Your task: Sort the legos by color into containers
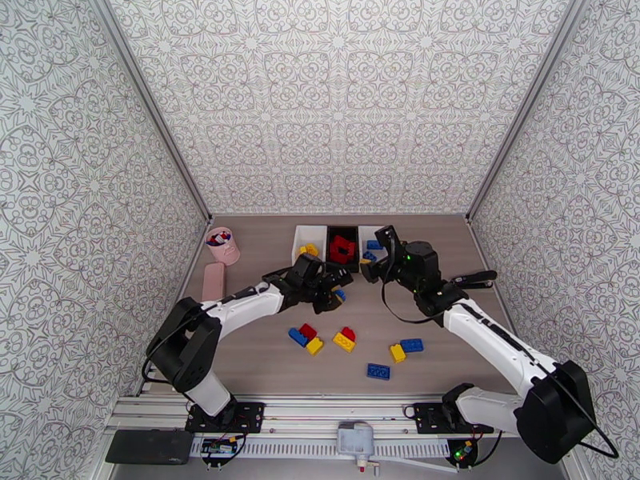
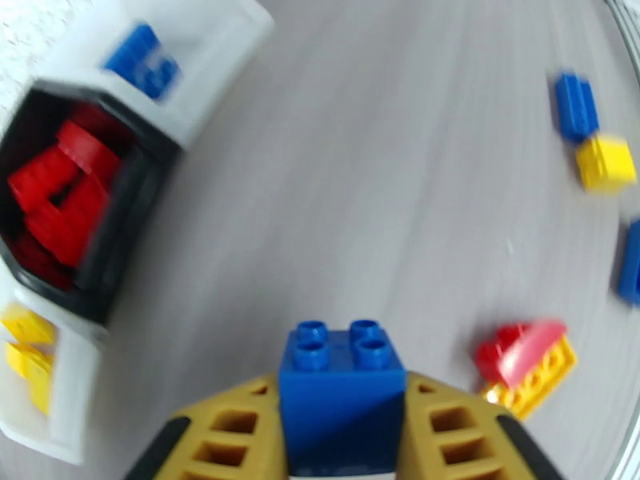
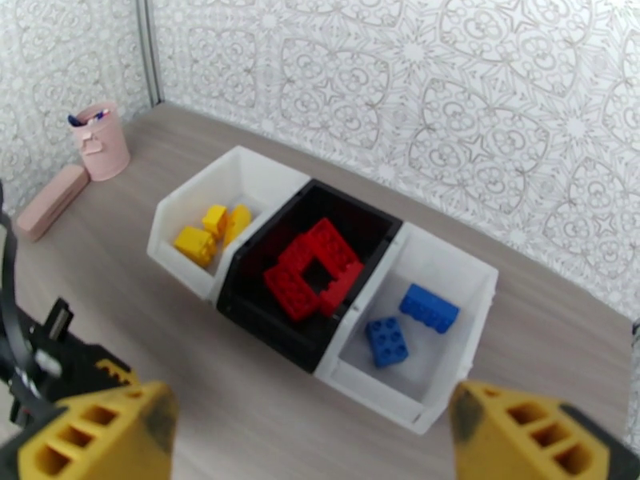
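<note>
The left gripper (image 1: pixel 333 291) is clamping a blue brick (image 2: pixel 342 394) near the black bin (image 3: pixel 264 322); the right gripper (image 3: pixel 312 442), fingers spread wide, is hovering before the white bin (image 3: pixel 376 394) holding blues. Loose legos (image 1: pixel 344 339) are lying on open table (image 1: pixel 256 354) nearby; a pink cup (image 1: pixel 223 244) is standing well left

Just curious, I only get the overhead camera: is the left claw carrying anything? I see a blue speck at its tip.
Observer: Yes. The left wrist camera shows the left gripper clamped on a blue brick with four studs.
Operator: And the other claw?
Observer: The right gripper is wide open and empty.
Operator: Where does blue go?
Observer: Likely the white bin right of the black bin; it holds two blue bricks.
</note>
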